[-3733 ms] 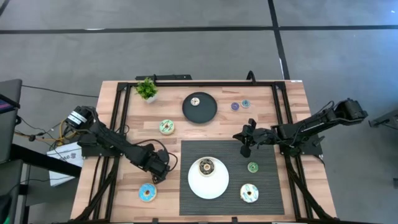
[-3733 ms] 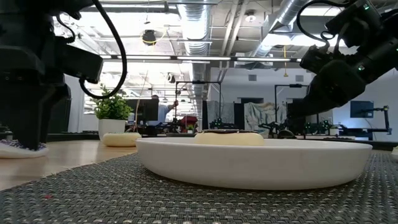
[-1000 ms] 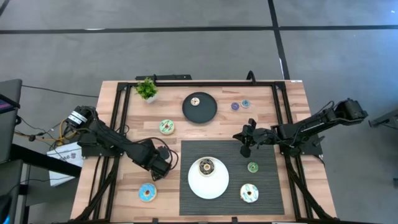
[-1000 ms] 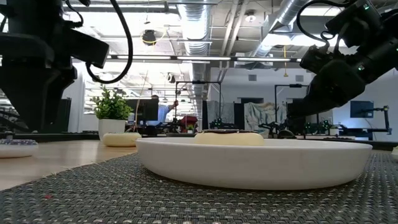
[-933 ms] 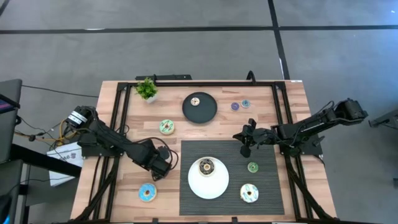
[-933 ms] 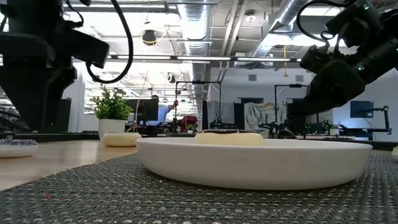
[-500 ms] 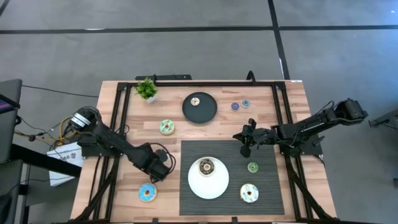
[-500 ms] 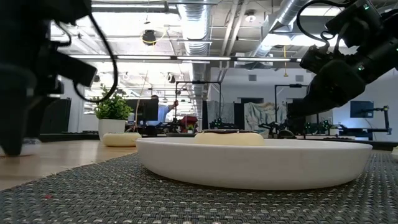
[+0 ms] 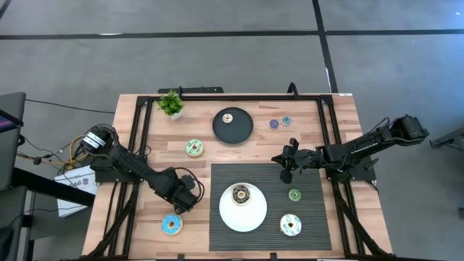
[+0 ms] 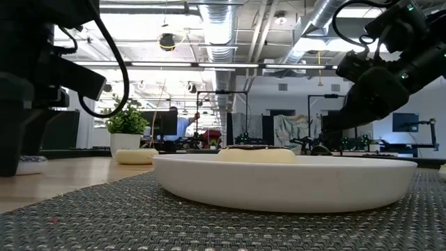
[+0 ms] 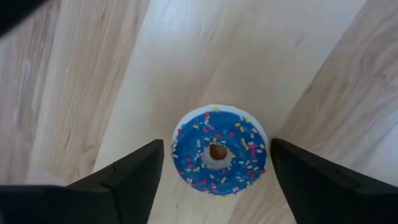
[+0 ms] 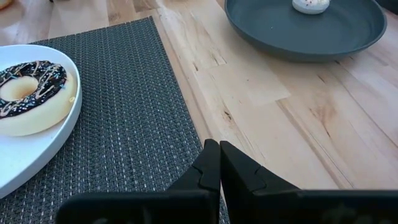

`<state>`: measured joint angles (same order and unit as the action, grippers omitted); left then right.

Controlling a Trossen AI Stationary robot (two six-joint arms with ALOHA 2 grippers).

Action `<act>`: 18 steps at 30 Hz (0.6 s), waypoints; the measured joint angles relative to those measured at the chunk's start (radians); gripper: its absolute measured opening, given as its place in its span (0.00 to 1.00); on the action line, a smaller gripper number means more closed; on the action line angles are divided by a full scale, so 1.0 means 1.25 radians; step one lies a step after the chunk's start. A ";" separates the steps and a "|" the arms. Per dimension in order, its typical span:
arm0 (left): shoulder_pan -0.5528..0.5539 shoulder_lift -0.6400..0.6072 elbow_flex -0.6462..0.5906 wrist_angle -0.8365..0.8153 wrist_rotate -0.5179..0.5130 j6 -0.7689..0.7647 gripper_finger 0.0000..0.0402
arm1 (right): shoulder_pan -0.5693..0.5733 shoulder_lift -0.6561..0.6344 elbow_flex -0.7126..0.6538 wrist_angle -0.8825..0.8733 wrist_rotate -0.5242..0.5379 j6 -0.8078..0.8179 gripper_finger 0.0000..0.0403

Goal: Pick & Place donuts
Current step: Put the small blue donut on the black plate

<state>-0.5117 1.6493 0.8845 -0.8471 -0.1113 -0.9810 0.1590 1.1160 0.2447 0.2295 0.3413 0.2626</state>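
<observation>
The left hand [image 9: 178, 208] is hovering over the front left part of the wooden table [image 9: 130, 145], its fingers [image 11: 124, 180] standing spread wide and gripping nothing. Directly beneath it, in the left wrist view, the blue donut [image 11: 219, 150] with coloured sprinkles is lying flat on the bare wood, sitting between the two fingers without touching either. The left arm is reaching in from the table's left edge, angled toward the front.

The right hand [image 9: 286, 165] is hanging just above the far edge of the dark woven mat [image 9: 312, 217], fingers pressed together and empty; its arm is stretching in from the right side.

The white plate [image 9: 242, 215] is resting on the mat and is carrying the brown-iced donut [image 9: 240, 194]. The black plate [image 9: 233, 127] is sitting on the wood behind the mat, holding one small cream donut [image 9: 228, 118]. A white-green donut [image 9: 291, 225] and a green mini [image 9: 294, 194] are lying on the mat right of the white plate. Another pale donut [image 9: 193, 148] is lying on the wood near a potted plant [image 9: 172, 104], and two minis, purple [image 9: 273, 124] and blue [image 9: 286, 121], are lying right of the black plate.
</observation>
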 joint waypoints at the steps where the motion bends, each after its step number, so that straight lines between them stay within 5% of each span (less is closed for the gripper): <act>1: 0.000 0.000 0.000 0.000 -0.001 0.000 0.69 | 0.000 0.000 0.000 0.000 0.000 0.000 0.00; 10: 0.000 0.000 0.000 0.000 -0.001 0.000 0.55 | 0.000 0.000 0.000 0.000 0.000 0.000 0.00; 18: 0.000 0.000 0.000 -0.004 -0.004 0.001 0.52 | 0.000 0.000 0.000 0.000 0.000 0.000 0.00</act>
<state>-0.5114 1.6493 0.8845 -0.8516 -0.1169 -0.9802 0.1592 1.1160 0.2447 0.2298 0.3414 0.2626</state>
